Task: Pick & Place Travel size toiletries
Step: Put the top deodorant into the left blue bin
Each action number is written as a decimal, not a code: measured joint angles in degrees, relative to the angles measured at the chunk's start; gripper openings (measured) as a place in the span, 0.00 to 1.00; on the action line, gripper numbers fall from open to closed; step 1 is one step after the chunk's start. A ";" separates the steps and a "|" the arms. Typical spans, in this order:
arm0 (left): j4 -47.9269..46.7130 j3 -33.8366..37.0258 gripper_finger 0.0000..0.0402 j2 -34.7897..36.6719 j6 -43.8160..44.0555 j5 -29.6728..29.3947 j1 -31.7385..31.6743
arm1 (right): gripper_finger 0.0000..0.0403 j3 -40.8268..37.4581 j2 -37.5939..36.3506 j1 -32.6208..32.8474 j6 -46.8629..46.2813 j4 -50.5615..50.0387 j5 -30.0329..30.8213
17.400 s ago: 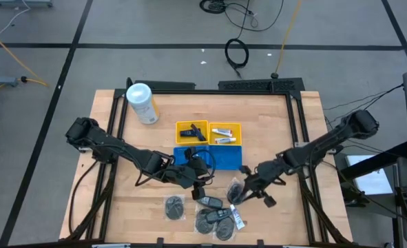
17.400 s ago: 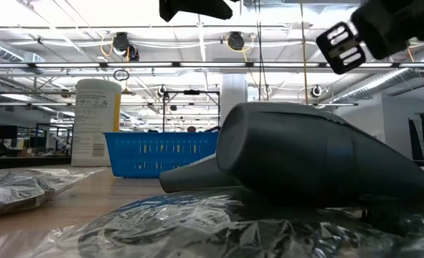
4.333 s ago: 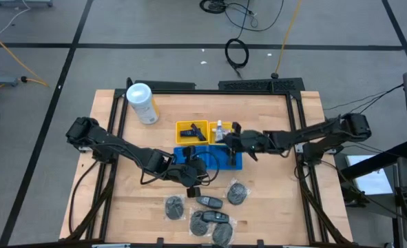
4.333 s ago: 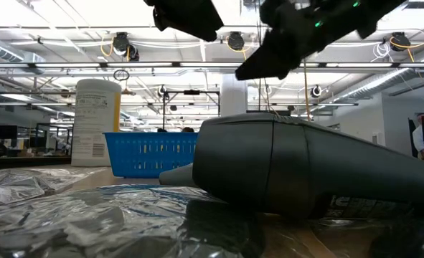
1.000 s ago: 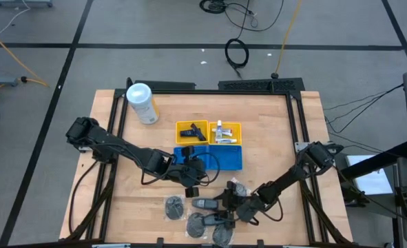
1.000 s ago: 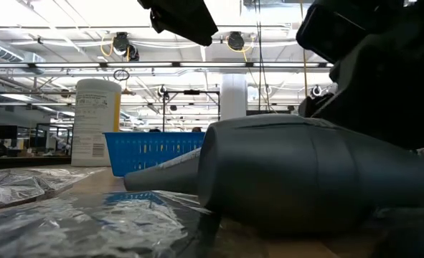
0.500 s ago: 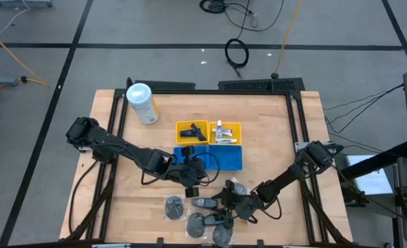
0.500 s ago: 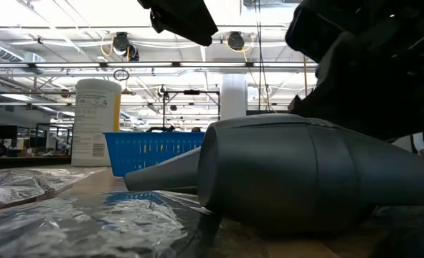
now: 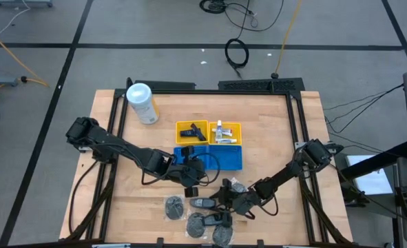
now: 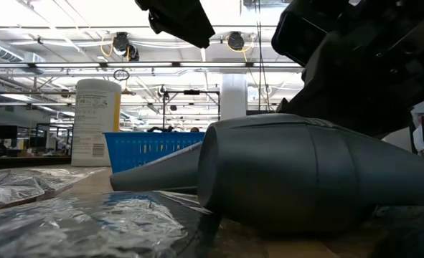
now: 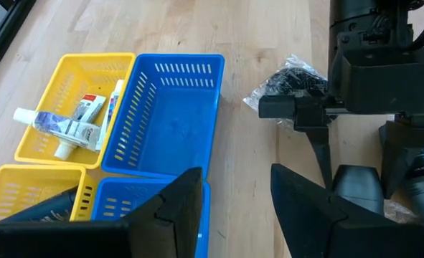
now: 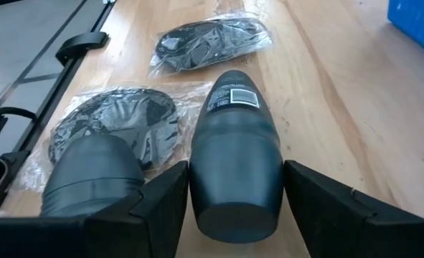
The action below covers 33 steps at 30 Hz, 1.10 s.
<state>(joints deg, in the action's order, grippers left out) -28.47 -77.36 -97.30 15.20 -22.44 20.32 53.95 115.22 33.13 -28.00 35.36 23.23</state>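
From up top I see the wood table (image 9: 272,138). L arm comes in from the left. Its left gripper (image 9: 191,184) sits by the near-left corner of the blue tray (image 9: 232,160), jaws apart w/ nothing in them. R arm reaches in from the right. The right gripper (image 9: 225,198) is low over a dark bottle (image 9: 203,203) lying flat on the wood. A 2nd dark bottle (image 9: 218,217) lies just past it, nearer the front edge. Clear bags w/ dark stuff lie round them: one bag (image 9: 173,206) on the left, one (image 9: 234,186) by the R arm. The yellow tray (image 9: 235,127) touches the blue one on the far side. It has white tubes (image 9: 222,136) in one part and black bits (image 9: 191,131) in the other. A big white can (image 9: 141,102) stands far back on the left.

Low cam: a big dark bottle (image 10: 305,179) lies on its side, v. close. The blue tray (image 10: 154,153) and the white can (image 10: 95,122) stand behind. Crinkly plastic (image 10: 90,229) is in front.

L wrist cam: both trays. Tubes (image 11: 72,125) lie in the yellow one (image 11: 46,86). The blue part (image 11: 172,122) has nothing in it that I can see. Its fingers (image 11: 308,204) stand apart.

R wrist cam: the fingers (image 12: 326,197) stand wide, one each side of the dark bottle (image 12: 234,150). I can't tell if they touch it. The other bottle (image 12: 93,175) is just beside, on a bag (image 12: 115,118). One more bag (image 12: 208,39) lies further off.
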 joint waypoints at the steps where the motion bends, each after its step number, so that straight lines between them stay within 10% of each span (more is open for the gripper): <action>1: 0.00 0.00 0.40 0.00 0.00 0.00 0.00 | 0.55 0.00 0.00 -0.07 0.13 0.10 -0.55; 33: -0.03 0.00 0.40 0.00 -0.01 -0.04 0.00 | 0.63 -0.02 0.00 -0.97 1.26 0.43 -1.01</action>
<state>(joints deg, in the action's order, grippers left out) -28.50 -77.36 -97.30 15.19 -22.47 20.32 53.93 115.22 32.16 -26.74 35.79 22.22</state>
